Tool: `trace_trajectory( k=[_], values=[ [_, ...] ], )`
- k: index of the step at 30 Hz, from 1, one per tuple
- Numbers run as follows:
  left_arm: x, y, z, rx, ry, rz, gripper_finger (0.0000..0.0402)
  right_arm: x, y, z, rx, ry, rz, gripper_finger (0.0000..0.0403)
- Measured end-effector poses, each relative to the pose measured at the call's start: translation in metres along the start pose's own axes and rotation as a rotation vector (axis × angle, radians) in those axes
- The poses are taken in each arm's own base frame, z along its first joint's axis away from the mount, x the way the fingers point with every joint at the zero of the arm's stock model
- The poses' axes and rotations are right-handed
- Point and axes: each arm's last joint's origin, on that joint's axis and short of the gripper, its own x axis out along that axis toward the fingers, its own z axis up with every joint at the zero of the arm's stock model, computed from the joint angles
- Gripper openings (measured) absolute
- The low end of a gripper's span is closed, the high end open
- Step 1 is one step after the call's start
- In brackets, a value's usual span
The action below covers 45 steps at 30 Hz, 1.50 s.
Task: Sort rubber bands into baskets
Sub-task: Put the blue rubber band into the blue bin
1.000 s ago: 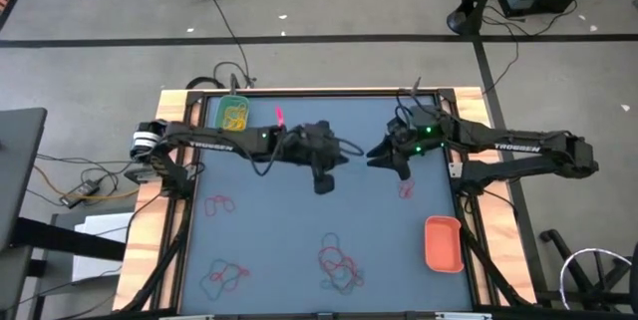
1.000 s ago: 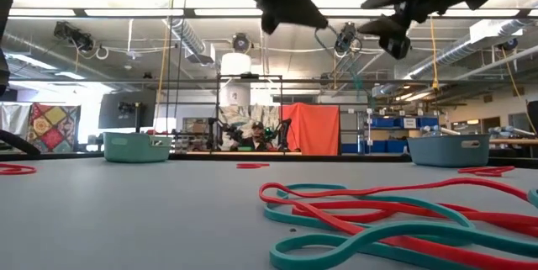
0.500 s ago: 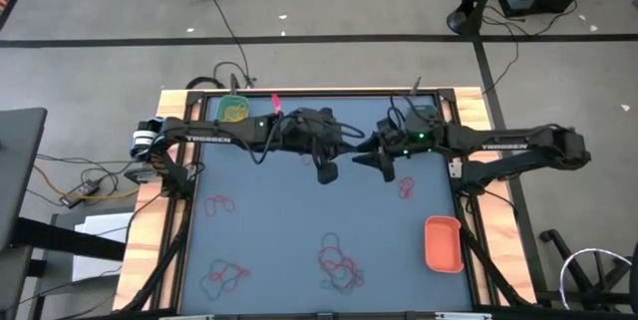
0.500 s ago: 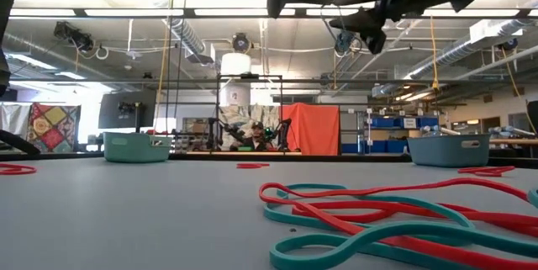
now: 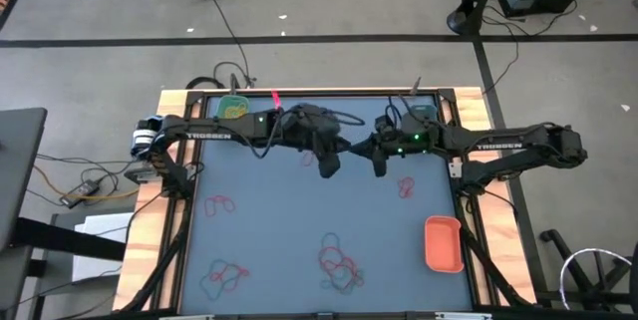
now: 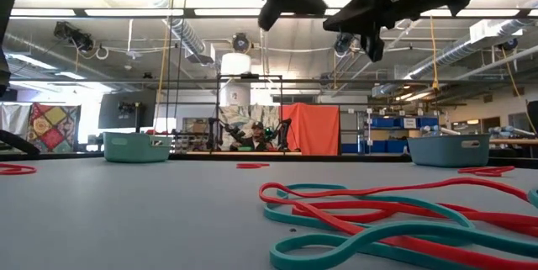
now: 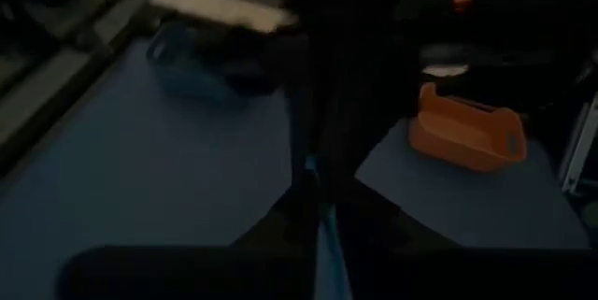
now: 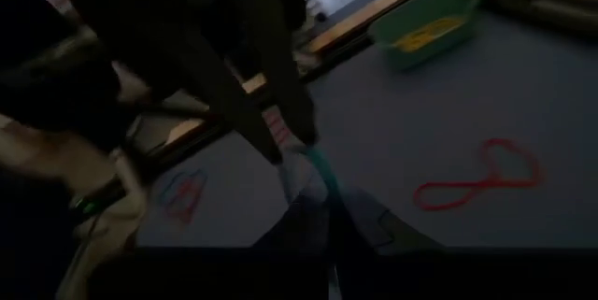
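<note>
While both arms meet above the table's (image 5: 289,220) far middle | right claw (image 8: 313,164) pinches teal rubber band (image 8: 322,177) | left claw (image 7: 316,174) grips it too | orange basket (image 5: 443,242) near right

Above the table's (image 5: 299,215) far half, the left gripper (image 5: 327,167) and right gripper (image 5: 379,166) hung close together near the middle, each arm reaching in from its own side. One basket (image 5: 231,110) sat in the far left corner with rubber bands inside; a second basket (image 5: 419,113) lay at the far edge behind the right arm; a third basket (image 5: 443,242) stood near the right edge, toward the front. Loose bands (image 5: 339,263) lay front and centre, a cluster (image 5: 225,276) at front left, more (image 5: 219,203) at mid-left, and a band (image 5: 405,187) just before the right gripper.
</note>
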Motion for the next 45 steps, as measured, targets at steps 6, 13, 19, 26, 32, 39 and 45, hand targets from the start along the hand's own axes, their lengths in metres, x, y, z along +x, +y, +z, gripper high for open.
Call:
trace_trajectory(
  k=[6,13,19,26,32,39,45],
  values=[
    [-0.002,0.026,-0.01,-0.154,0.138,0.07,0.0095,-0.01,-0.003,0.009,0.053,-0.098,-0.096,0.0005],
    [-0.005,0.036,-0.019,-0.178,0.247,0.105,0.0103,-0.03,-0.009,0.016,0.067,-0.228,-0.347,0.0003],
    [-0.005,0.037,-0.023,-0.124,0.288,0.117,0.0104,-0.057,-0.02,0.01,0.122,-0.35,-0.76,0.0003],
    [-0.005,0.035,-0.025,-0.191,0.299,0.116,0.0104,-0.079,-0.036,-0.007,0.143,-0.23,-1.007,0.0002],
    [-0.005,0.034,-0.025,-0.237,0.309,0.086,0.0104,-0.088,-0.05,-0.024,0.199,-0.083,-1.174,0.0003],
    [-0.006,0.034,-0.028,-0.207,0.333,0.087,0.0075,-0.089,-0.068,-0.044,0.245,-0.013,-1.259,0.0003],
    [-0.005,0.034,-0.026,-0.182,0.315,0.087,0.0023,-0.092,-0.077,-0.055,0.321,-0.027,-1.306,0.0004]
  ],
)
